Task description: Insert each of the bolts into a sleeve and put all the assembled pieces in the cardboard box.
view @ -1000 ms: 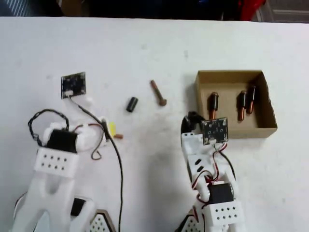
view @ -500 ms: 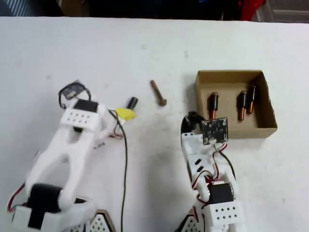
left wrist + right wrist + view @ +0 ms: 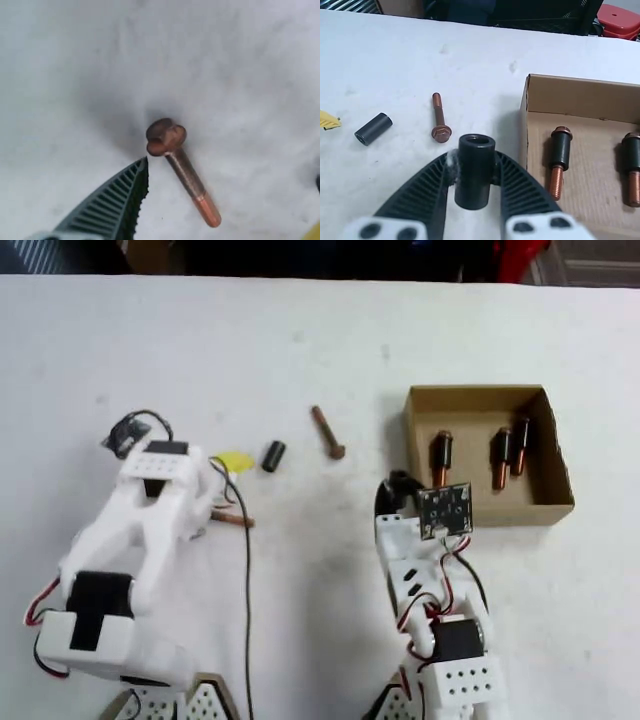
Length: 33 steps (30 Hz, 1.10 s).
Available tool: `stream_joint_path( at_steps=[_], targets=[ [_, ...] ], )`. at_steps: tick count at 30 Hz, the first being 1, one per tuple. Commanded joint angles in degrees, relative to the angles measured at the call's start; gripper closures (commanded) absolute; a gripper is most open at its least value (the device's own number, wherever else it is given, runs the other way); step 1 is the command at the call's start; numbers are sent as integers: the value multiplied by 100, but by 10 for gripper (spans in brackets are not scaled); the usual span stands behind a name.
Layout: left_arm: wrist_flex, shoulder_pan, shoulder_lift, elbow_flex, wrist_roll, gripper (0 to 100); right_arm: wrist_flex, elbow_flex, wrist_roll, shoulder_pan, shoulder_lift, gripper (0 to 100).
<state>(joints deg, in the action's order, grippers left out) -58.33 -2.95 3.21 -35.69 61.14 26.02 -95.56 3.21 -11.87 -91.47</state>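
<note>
sleeve [image 3: 472,175] clamped in right gripper [image 3: 474,161] over white table [image 3: 300,330]; left gripper [image 3: 228,490] gapes beside bolt [image 3: 184,172].

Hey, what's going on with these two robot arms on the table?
Two robot arms are pairing copper bolts with black sleeves and boxing them. The right end effector grips an upright sleeve just short of the cardboard box, where three assembled pieces already lie. The left end effector hangs open over a loose bolt lying on the table. A second bolt and a spare sleeve lie between the arms, not yet joined.
</note>
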Motion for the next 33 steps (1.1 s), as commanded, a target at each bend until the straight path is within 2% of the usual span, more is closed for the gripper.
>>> stream_joint_path(
  at_steps=[1, 11, 15, 17, 23, 33],
  targets=[
    [273, -48, 40, 308, 70, 483, -163, -9, -35, 4, -92, 981],
    [993, -75, 541, 316, 79, 484, -163, -9, -35, 4, -92, 981],
    [1046, -75, 567, 316, 79, 489, -163, -9, -35, 4, -92, 981],
    [1046, -75, 567, 325, 79, 534, -163, -9, -35, 4, -92, 981],
    [1002, -101, 611, 501, 62, 765, -163, -9, -35, 4, -92, 981],
    [1002, -233, 611, 501, -185, 791, -163, -9, -35, 4, -92, 981]
  ],
)
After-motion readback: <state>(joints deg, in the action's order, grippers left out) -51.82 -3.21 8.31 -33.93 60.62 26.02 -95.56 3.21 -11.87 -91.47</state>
